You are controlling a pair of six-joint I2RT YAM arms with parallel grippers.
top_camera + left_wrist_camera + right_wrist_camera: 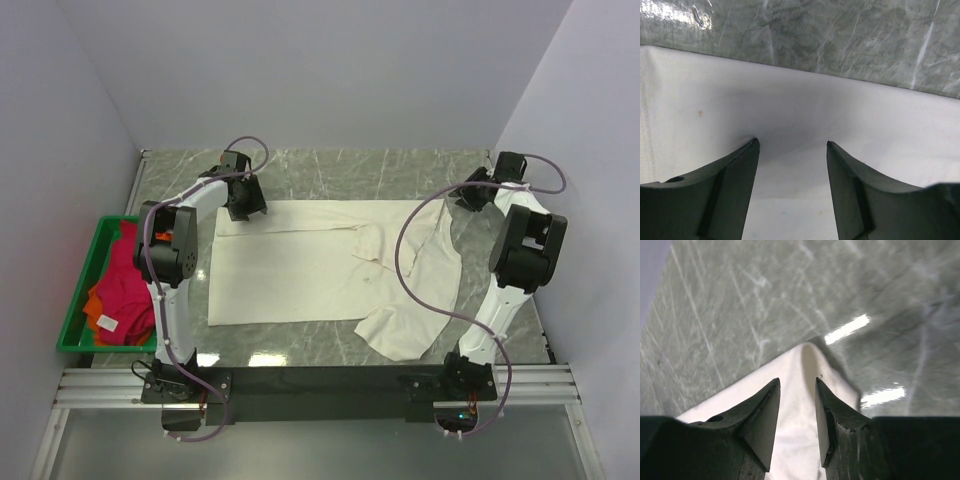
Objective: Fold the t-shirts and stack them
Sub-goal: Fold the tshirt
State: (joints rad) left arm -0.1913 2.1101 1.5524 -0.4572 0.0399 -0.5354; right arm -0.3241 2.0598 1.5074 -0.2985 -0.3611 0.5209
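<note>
While both are hanging open and empty, the left gripper [792,144] and right gripper [797,381] are sitting over the far edge of the big cream cloth t-shirt [290,270]. A white tag [105,322] on the crimson-pink cloth shirt [93,303] is showing, too small to read.

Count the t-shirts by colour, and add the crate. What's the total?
Cream t-shirt: 1
Crimson-pink t-shirt: 1
Orange t-shirt: 1
Green crate: 1
Total: 4
The crimson-pink and orange ones lie bunched in the crate, so anything buried under them would not show.
</note>
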